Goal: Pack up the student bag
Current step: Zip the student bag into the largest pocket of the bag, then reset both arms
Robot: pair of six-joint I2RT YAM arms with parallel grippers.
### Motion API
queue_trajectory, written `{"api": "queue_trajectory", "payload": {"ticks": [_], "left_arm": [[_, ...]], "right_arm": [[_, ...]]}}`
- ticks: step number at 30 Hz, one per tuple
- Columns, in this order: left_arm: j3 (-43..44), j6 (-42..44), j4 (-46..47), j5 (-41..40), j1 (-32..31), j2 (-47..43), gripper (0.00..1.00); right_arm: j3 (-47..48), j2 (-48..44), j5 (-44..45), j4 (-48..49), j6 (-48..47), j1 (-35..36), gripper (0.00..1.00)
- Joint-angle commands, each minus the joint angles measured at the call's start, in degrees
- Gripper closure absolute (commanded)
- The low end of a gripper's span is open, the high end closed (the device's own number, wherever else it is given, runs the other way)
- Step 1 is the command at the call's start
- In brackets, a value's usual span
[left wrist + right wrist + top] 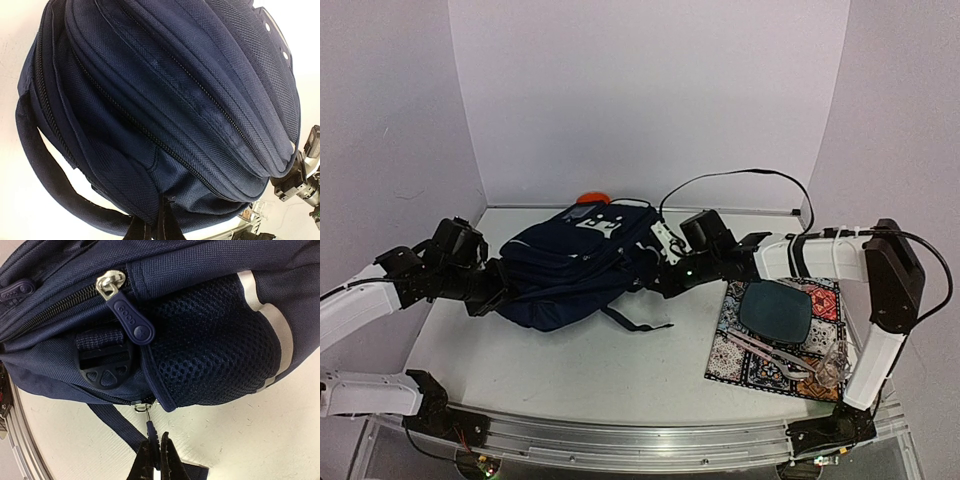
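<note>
**Inspector:** Jaws first. What is the left arm doing?

**Assistant:** The left jaws are pinching shut on the student bag, gripping fabric at a seam beside a zip end.

**Inspector:** And the right arm?

**Assistant:** The right jaws are clamping the zip pull, which is hanging from the lower slider under the mesh side pocket.

**Inspector:** Where is the bag sitting?

**Assistant:** It is lying on its back on the tabletop, left of centre, between the two arms.

**Inspector:** Surroundings?

**Assistant:** An orange object is showing just behind the bag. A patterned mat is lying apart on the right, carrying a dark rounded item and smaller pieces I cannot identify.
</note>
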Motion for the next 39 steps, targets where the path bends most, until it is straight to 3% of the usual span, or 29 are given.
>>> {"api": "queue_trajectory", "payload": {"ticks": [1,4,6,11,14,18,26,31,39], "left_arm": [[1.2,2.8,-10.0,-12.5,2.5,-4.0,1.0],[0.2,3.2,-7.9,-10.4,2.5,-2.3,0.99],[-0.5,3.3,-5.6,-8.7,2.5,-1.4,0.93],[1.6,5.6,-1.5,-8.4,2.5,1.2,0.59],[5.0,8.5,-1.2,-10.1,2.7,3.6,0.43],[9.5,13.5,-1.2,-11.5,5.6,7.1,0.32],[17.0,27.1,-1.1,-9.4,20.9,10.1,0.13],[23.3,34.3,-1.2,-7.8,26.5,10.2,0.01],[33.1,41.1,-2.4,-17.7,26.4,4.5,0.0]], "right_arm": [[1.4,0.3,18.1,-8.8,1.5,-9.3,1.0],[0.2,-1.0,14.8,-6.8,2.1,-9.4,1.0],[-0.9,-2.1,13.5,-5.4,2.6,-9.3,0.98],[-1.7,-5.3,11.1,-5.0,3.0,-9.4,0.66],[-1.7,-7.7,11.2,-5.0,3.1,-9.9,0.52],[-2.0,-11.0,12.4,-5.5,3.3,-11.8,0.35],[-2.9,-18.8,19.6,-10.4,3.5,-18.6,0.03],[-3.0,-28.2,25.0,-15.4,2.4,-23.8,0.02],[-0.6,-44.4,36.7,-24.7,2.6,-24.5,0.02]]}}
